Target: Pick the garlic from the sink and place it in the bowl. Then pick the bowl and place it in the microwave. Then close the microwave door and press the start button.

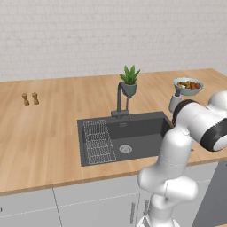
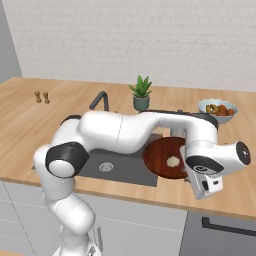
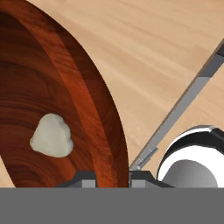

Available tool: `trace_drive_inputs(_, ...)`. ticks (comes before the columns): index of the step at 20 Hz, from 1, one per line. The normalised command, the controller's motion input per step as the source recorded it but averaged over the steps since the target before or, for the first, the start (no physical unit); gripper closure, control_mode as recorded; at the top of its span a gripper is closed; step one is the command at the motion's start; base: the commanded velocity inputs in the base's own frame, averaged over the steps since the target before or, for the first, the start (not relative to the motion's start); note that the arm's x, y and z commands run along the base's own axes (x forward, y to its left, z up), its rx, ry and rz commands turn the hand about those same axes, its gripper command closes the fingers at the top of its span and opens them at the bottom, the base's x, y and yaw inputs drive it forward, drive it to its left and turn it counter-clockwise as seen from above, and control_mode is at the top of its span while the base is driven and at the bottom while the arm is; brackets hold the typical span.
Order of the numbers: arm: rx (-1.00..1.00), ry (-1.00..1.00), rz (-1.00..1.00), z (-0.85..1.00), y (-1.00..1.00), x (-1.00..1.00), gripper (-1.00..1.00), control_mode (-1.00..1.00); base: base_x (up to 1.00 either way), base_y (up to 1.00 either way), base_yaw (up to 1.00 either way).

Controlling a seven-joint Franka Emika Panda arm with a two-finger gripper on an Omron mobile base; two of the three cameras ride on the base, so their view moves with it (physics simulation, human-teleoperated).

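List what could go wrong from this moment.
1. The claw pinches the bowl by one edge of its rim only, so the bowl may tilt or slip when carried.
2. The garlic lies loose inside; a tilt could roll it out.
3. The fruit bowl stands close behind, so a wide swing might knock it.

In the right base view the garlic (image 2: pixel 173 161) lies in the bowl (image 2: pixel 159 155) at centre right, held above the bench (image 2: pixel 30 120), sink (image 2: pixel 115 167) to its left.

Kitchen, wooden counter (image 1: pixel 48 133), dark sink (image 1: pixel 133 133) with faucet (image 1: pixel 120 99), white-tiled wall (image 1: pixel 88 35)
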Motion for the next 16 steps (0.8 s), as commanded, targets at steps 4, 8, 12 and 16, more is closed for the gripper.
trace_drive_inputs(4,0.0,0.01,-0.05,0.0,0.93,0.5,1.0,-1.0,0.0,0.0,0.0)
trace_drive_inputs(8,0.01,0.0,-0.01,0.06,0.56,0.25,1.0,-1.0,0.0,0.0,0.0)
trace_drive_inputs(12,0.0,0.03,0.0,0.35,0.49,-0.01,1.0,-1.0,0.0,0.0,0.0)
trace_drive_inputs(16,0.0,0.11,0.0,0.31,0.51,-0.06,1.0,-1.0,0.0,0.0,0.0)
